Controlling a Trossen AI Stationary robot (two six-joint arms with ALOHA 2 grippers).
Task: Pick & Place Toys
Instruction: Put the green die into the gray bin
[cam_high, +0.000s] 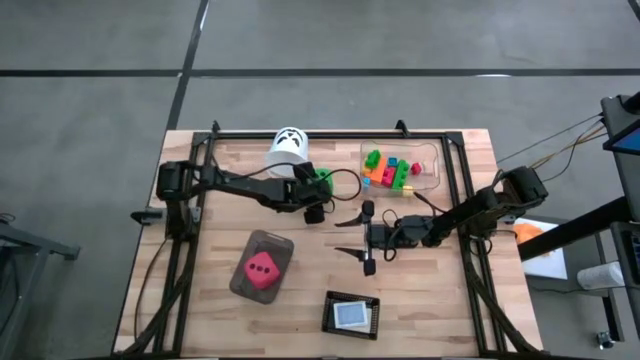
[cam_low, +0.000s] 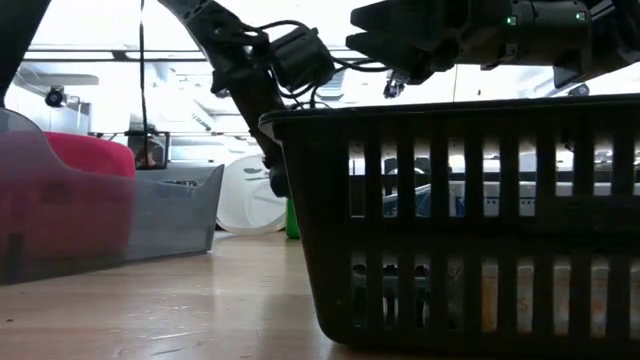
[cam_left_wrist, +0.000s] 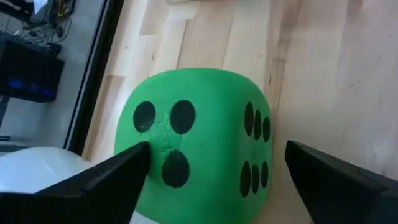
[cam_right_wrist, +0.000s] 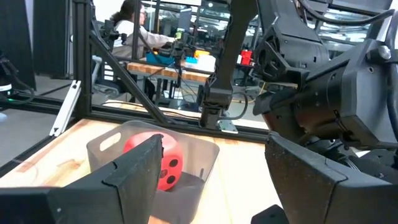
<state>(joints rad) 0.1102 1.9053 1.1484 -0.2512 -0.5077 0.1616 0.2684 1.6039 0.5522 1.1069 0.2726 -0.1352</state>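
Green die (cam_left_wrist: 196, 140) sits between the left gripper's (cam_left_wrist: 217, 180) open fingers.

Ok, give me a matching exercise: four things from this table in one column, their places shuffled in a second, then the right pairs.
Things:
1. green die
2. red die
3. bricks
4. right gripper

Places:
A. in the clear box
B. in the grey tray
C. open above the table's middle
D. between the left gripper's open fingers

Pairs: 1-D, 2-B, 3-A, 4-C
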